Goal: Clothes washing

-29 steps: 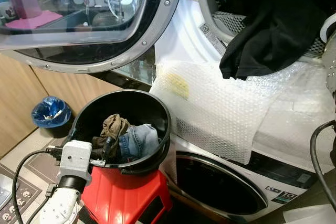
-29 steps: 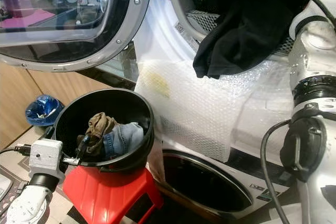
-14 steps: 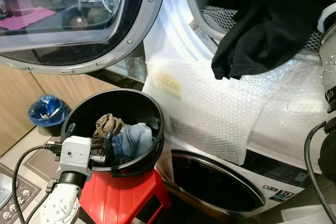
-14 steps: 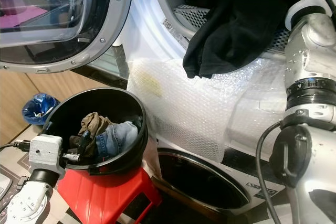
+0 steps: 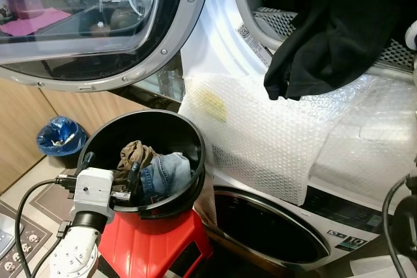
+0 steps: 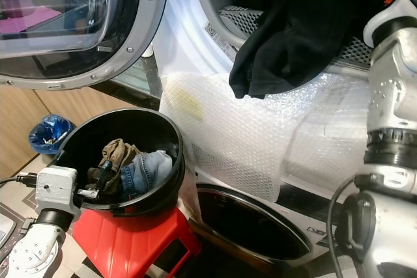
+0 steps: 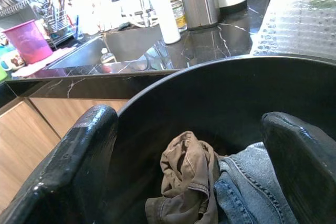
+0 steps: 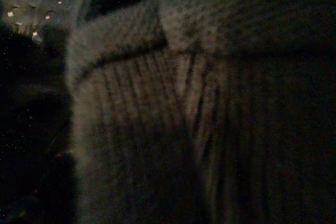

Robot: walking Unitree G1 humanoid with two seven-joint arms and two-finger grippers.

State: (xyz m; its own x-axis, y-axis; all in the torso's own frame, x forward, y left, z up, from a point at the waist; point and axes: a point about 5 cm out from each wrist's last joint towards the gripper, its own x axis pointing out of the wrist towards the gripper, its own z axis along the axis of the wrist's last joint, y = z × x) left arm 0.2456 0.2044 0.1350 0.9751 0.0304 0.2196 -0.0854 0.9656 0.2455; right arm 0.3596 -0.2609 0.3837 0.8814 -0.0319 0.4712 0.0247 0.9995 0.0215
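Left tool (image 5: 109, 172): it sits at the near rim of the black bucket, with its two black fingers (image 7: 73, 166) spread wide and pointing into the bucket; nothing is between them.
Bucket (image 5: 179, 131): black and round, it stands on a red stool (image 5: 163, 245), directly in front of the left tool.
Brown cloth (image 7: 186, 174): crumpled at the bottom of the bucket, just ahead of the left tool, between the lines of its two fingers.
Jeans (image 5: 166, 175): blue denim, touching the brown cloth, on the side of the left tool's right finger.
Black garment (image 5: 339, 30): it hangs out of the open upper drum, far above and to the right of the left tool, with its lower end over the bubble wrap (image 5: 273, 135).
Right tool: the right wrist view is very dark and shows ribbed dark fabric close up; I cannot tell how this tool stands.
Right arm (image 6: 391, 161): silver, raised toward the drum.
Door (image 5: 98, 24): round and glass, open above the left tool.
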